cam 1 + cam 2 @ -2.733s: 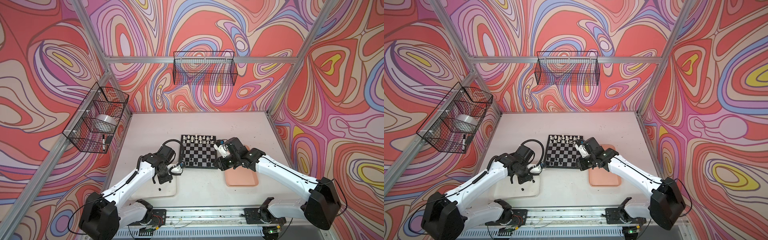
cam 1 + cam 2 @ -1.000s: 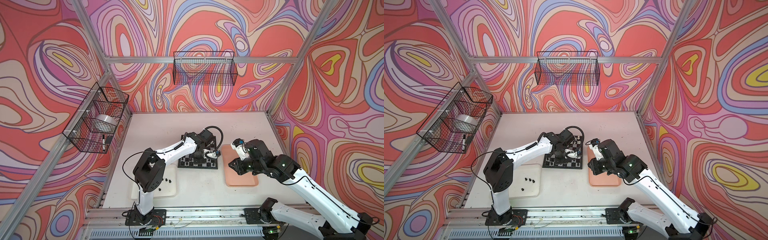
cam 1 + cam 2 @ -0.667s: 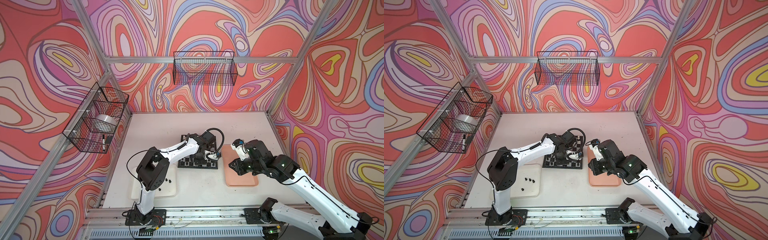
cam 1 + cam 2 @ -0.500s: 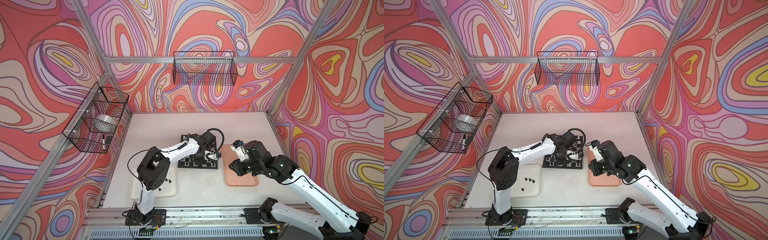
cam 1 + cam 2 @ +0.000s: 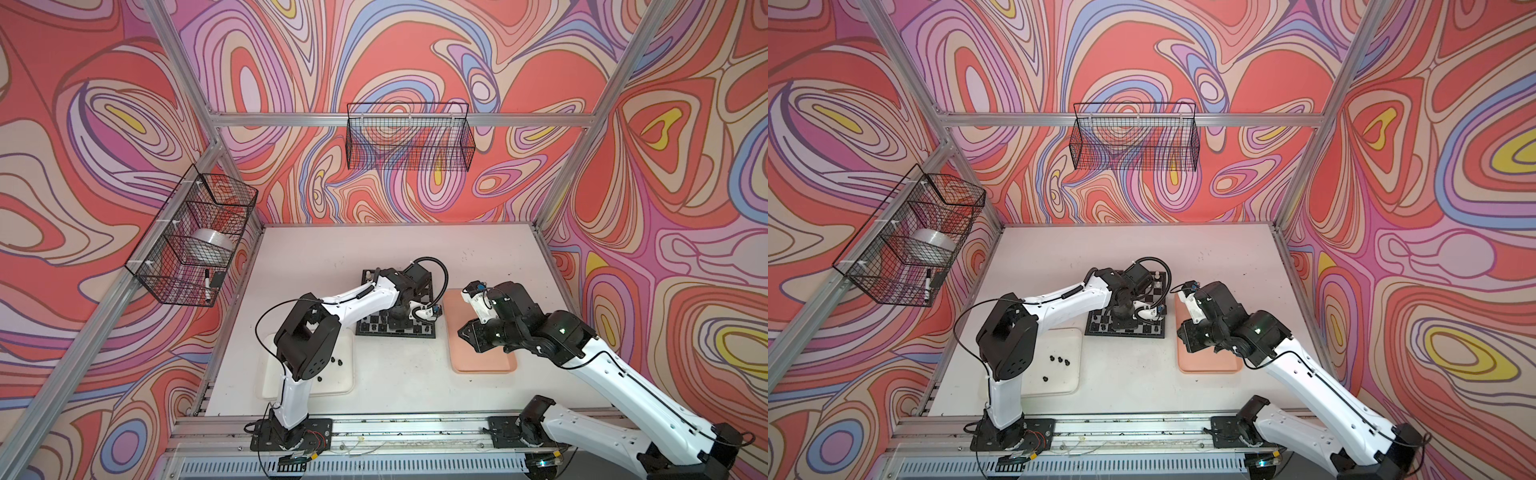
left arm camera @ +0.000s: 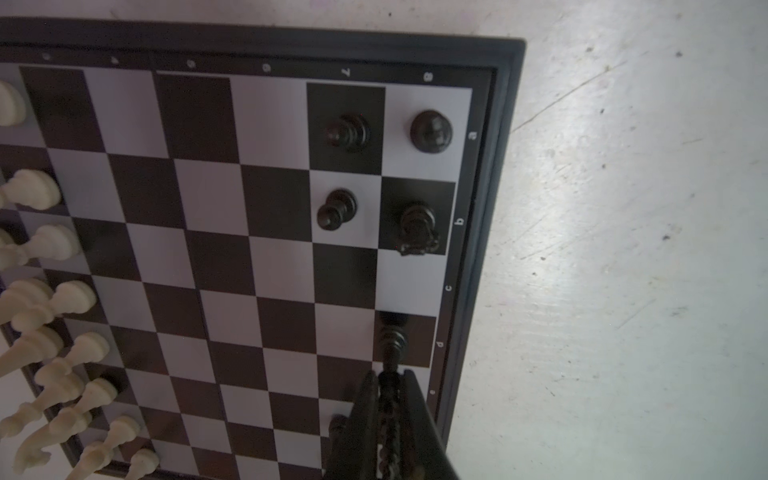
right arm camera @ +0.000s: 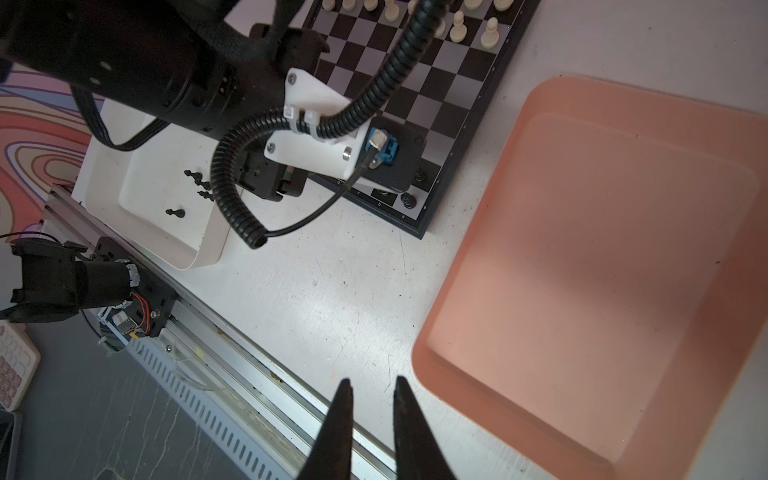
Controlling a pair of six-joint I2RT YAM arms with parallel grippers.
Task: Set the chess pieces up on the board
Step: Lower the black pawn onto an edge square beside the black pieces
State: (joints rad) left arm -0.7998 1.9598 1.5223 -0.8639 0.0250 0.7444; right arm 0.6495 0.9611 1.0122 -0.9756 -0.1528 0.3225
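Cream pieces [image 6: 39, 195] crowd their end of the board [image 6: 216, 199], black about half set up — our left claw [image 6: 390, 399] pinches one black piece [image 6: 392, 343], our right claw [image 7: 372, 380] stands slightly parted, empty.

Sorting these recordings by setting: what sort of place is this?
Probably a lab robot cell, not a home: aluminium frame with swirl-printed walls, two arms bolted to a front rail, a chessboard staged on the white table.

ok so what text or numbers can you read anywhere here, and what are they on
"a", "b", "c", "d", "e": letters along one side of the board, on its black border
"7", "8": numbers along the adjoining side of that border
remaining border numbers: too blurred to read
nothing else legible
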